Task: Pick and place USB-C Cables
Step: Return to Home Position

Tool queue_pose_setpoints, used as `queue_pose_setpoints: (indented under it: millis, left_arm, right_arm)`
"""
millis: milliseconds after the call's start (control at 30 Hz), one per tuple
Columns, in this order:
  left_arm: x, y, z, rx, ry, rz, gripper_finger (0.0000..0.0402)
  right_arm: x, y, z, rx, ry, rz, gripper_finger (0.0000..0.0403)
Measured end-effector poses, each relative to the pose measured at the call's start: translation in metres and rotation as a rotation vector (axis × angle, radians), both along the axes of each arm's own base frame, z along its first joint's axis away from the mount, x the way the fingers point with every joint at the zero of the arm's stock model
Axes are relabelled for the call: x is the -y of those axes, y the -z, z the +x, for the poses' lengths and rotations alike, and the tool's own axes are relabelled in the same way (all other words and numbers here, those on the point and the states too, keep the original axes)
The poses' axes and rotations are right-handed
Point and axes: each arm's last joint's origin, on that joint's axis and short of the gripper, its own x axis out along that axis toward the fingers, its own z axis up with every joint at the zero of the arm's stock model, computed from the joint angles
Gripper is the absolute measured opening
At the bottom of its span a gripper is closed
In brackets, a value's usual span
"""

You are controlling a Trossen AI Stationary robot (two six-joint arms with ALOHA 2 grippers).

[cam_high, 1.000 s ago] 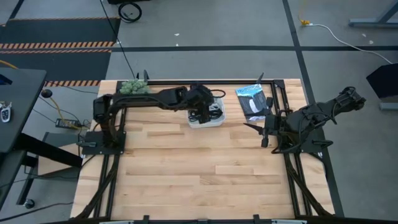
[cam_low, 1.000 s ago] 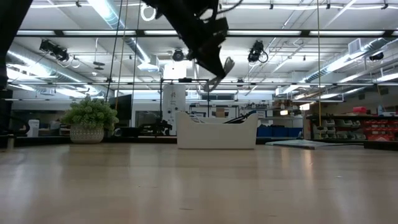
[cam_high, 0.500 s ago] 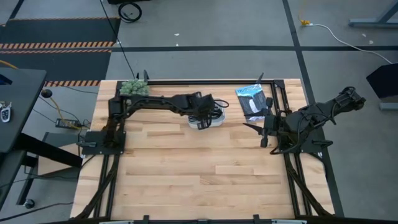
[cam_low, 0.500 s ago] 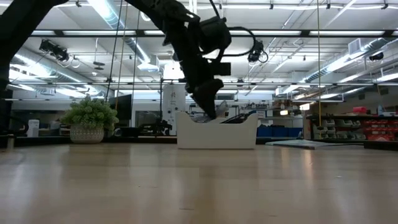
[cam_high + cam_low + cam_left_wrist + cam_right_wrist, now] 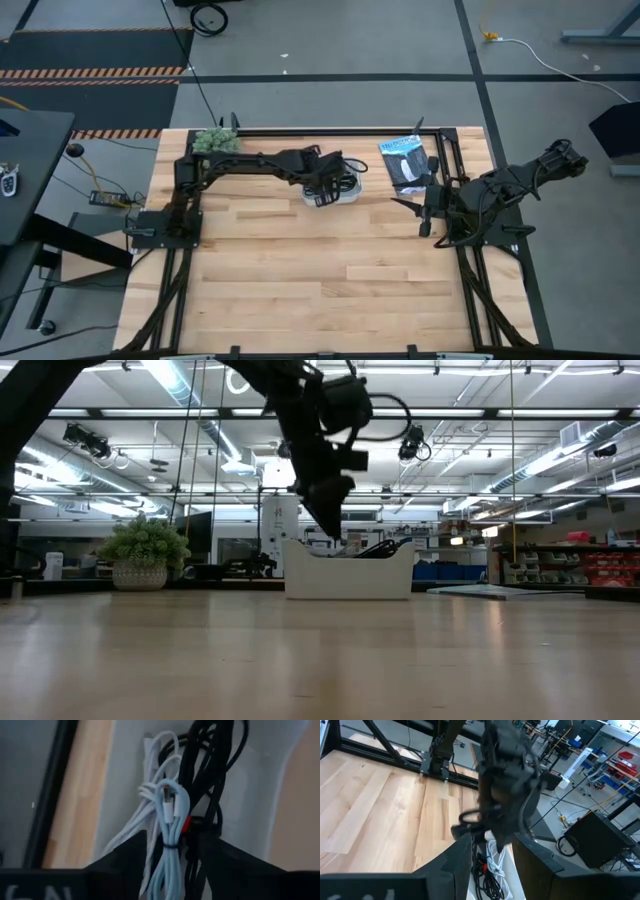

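Note:
A white tray (image 5: 347, 196) stands at the table's far middle. In it lie a white USB-C cable bundle (image 5: 167, 805), a pale blue one and black cables, one with a red tie (image 5: 186, 824). The black cords stick up over the tray's rim (image 5: 385, 548). My left gripper (image 5: 172, 845) reaches down into the tray (image 5: 350, 575) from the left. It is open, with the pale blue bundle between its fingers. My right gripper (image 5: 421, 214) waits open over the table's right side, with nothing between its fingers (image 5: 492, 840). My left gripper points down into the tray, with one finger (image 5: 125, 862) on either side of the pale blue bundle's tied middle (image 5: 169, 842). The bundle rests on top of other cables, beside the black cords. I cannot tell whether a finger touches it.
A small potted plant (image 5: 215, 140) stands at the far left corner. A flat black-and-blue packet (image 5: 405, 165) lies at the far right. Black frame rails (image 5: 300, 131) run along the table's far edge and sides. Bare wood (image 5: 330, 270) fills the near half.
My left gripper has come down from well above the tray into it, its arm stretching out lower over the table. In the last half second it has risen slightly.

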Motion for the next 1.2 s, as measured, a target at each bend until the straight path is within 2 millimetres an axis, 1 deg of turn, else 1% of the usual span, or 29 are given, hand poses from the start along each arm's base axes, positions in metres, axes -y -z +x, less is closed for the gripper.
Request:
queue_pose_setpoints:
  millis: [100, 200, 300, 400, 467, 567, 667, 767, 933, 1067, 1200]
  left_arm:
    - [0.004, -0.024, 0.0, 0.009, 0.008, 0.001, 0.02]
    - [0.01, -0.049, -0.002, 0.013, 0.024, -0.01, 0.0201]
    - [0.019, -0.064, -0.008, 0.017, 0.056, -0.047, 0.0193]
    - [0.028, -0.069, -0.015, -0.003, 0.06, -0.066, 0.0182]
    - [0.035, -0.07, -0.02, -0.047, 0.062, -0.079, 0.0174]
    - [0.046, -0.071, -0.028, -0.112, 0.067, -0.092, 0.0164]
    - [0.058, -0.074, -0.032, -0.133, 0.081, -0.099, 0.0155]
    - [0.069, -0.078, -0.035, -0.144, 0.105, -0.101, 0.0147]
    - [0.083, -0.084, -0.042, -0.16, 0.129, -0.087, 0.0142]
    - [0.094, -0.087, -0.043, -0.14, 0.121, -0.085, 0.0141]
    - [0.111, -0.088, -0.044, -0.138, 0.151, -0.059, 0.0141]
  right_arm:
    - [0.0, 0.0, 0.0, 0.0, -0.001, 0.0, 0.0148]
    - [-0.001, 0.001, 0.0, -0.022, -0.049, 0.0, 0.0148]
    - [-0.003, 0.01, 0.0, -0.04, -0.121, -0.009, 0.0148]
    - [-0.001, 0.018, -0.002, -0.011, -0.127, -0.035, 0.0145]
    - [0.002, 0.022, -0.005, 0.017, -0.12, -0.046, 0.0143]
    - [0.007, 0.027, -0.014, 0.046, -0.126, -0.038, 0.0141]
    - [0.011, 0.03, -0.025, 0.082, -0.166, -0.011, 0.0138]
    - [0.015, 0.033, -0.037, 0.119, -0.203, 0.019, 0.0134]
    - [0.023, 0.036, -0.054, 0.19, -0.195, 0.081, 0.0128]
    - [0.026, 0.042, -0.062, 0.217, -0.208, 0.112, 0.0127]
    - [0.027, 0.051, -0.068, 0.226, -0.252, 0.129, 0.0127]
